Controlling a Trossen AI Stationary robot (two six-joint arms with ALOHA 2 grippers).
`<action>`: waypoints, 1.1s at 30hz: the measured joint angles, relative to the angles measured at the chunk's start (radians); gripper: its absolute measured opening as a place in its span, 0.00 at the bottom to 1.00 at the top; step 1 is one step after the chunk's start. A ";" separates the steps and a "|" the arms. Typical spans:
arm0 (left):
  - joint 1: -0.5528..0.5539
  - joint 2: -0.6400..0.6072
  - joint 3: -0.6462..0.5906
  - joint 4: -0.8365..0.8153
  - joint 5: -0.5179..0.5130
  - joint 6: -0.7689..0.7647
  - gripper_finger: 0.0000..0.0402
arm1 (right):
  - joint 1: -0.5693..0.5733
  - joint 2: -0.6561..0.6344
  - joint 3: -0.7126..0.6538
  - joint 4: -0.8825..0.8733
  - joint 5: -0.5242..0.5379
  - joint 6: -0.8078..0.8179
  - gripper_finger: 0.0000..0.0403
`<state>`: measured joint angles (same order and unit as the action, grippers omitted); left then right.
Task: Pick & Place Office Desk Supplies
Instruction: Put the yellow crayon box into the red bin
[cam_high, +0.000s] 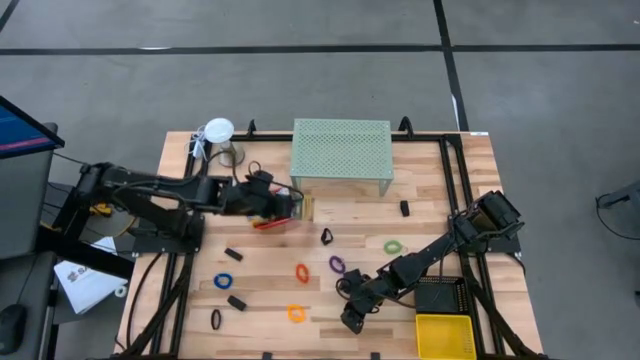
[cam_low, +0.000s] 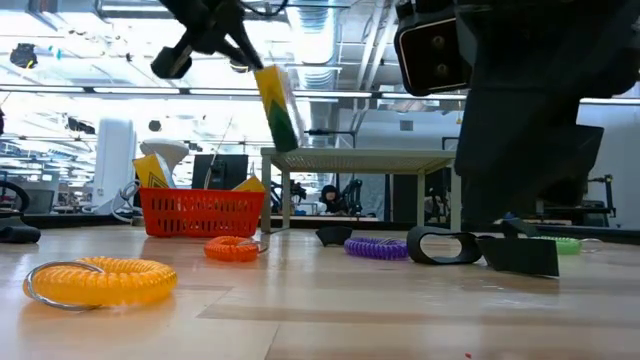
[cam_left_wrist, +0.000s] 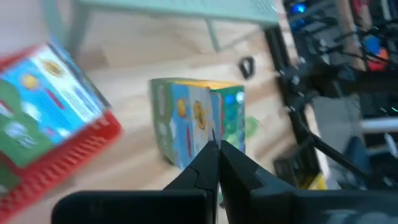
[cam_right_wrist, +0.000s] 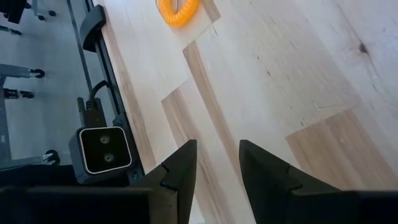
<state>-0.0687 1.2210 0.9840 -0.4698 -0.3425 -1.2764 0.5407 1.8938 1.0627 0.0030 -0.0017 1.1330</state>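
Wooden table (cam_high: 420, 225), left gripper (cam_left_wrist: 214, 149) clenched on crayon box (cam_left_wrist: 199, 121), print unreadable, right gripper (cam_right_wrist: 214, 165) parted, empty

Wooden table (cam_high: 430, 190) — being occupied by a mint-green mesh shelf (cam_high: 341, 150), coloured elastic loops (cam_high: 301, 272), black clips (cam_high: 236, 302), and red (cam_high: 272, 222), black (cam_high: 441, 296) and yellow trays (cam_high: 444, 336).

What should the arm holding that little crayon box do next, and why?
Probably lower it and let go. The left end effector is shut on the crayon box, lifted beside the red tray, which already holds similar boxes.
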 joint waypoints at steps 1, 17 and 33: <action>0.017 -0.003 0.000 -0.020 -0.001 0.009 0.00 | 0.000 0.000 0.000 0.005 0.000 -0.002 0.29; 0.155 -0.004 0.000 -0.209 0.035 0.074 0.00 | 0.000 0.000 0.000 0.037 0.003 0.019 0.29; 0.167 -0.004 0.000 -0.249 -0.004 0.039 0.00 | -0.014 0.001 0.000 0.057 0.026 0.041 0.29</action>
<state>0.0978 1.2171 0.9840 -0.7185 -0.3460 -1.2374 0.5270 1.8947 1.0626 0.0599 0.0246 1.1735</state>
